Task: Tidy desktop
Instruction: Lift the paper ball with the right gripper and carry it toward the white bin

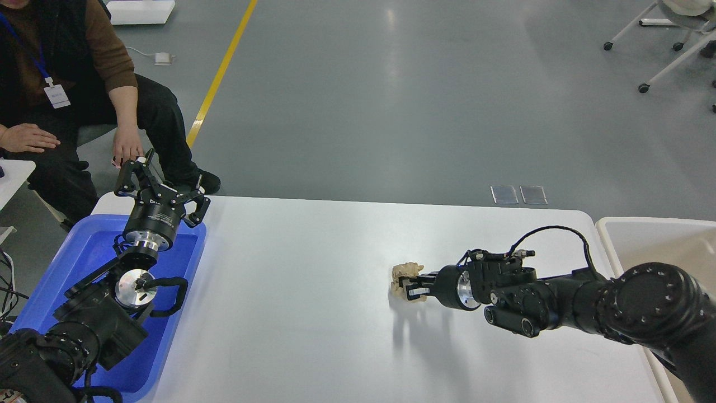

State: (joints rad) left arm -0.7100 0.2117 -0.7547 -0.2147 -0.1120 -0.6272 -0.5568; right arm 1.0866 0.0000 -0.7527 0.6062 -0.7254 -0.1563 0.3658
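Observation:
The white desktop (313, 263) fills the middle of the head view. A crumpled beige paper wad (403, 273) is near its centre right. My right gripper (412, 286) comes in from the right and is shut on the wad, holding it just above the surface with a shadow below. My left gripper (160, 180) is open and empty, fingers spread, raised over the far end of the blue tray (84, 257).
A white-rimmed beige bin (660, 240) stands off the desktop's right edge. A seated person (67, 84) is at the back left, one hand near my left gripper. Wheeled chair legs (660, 50) are far back right.

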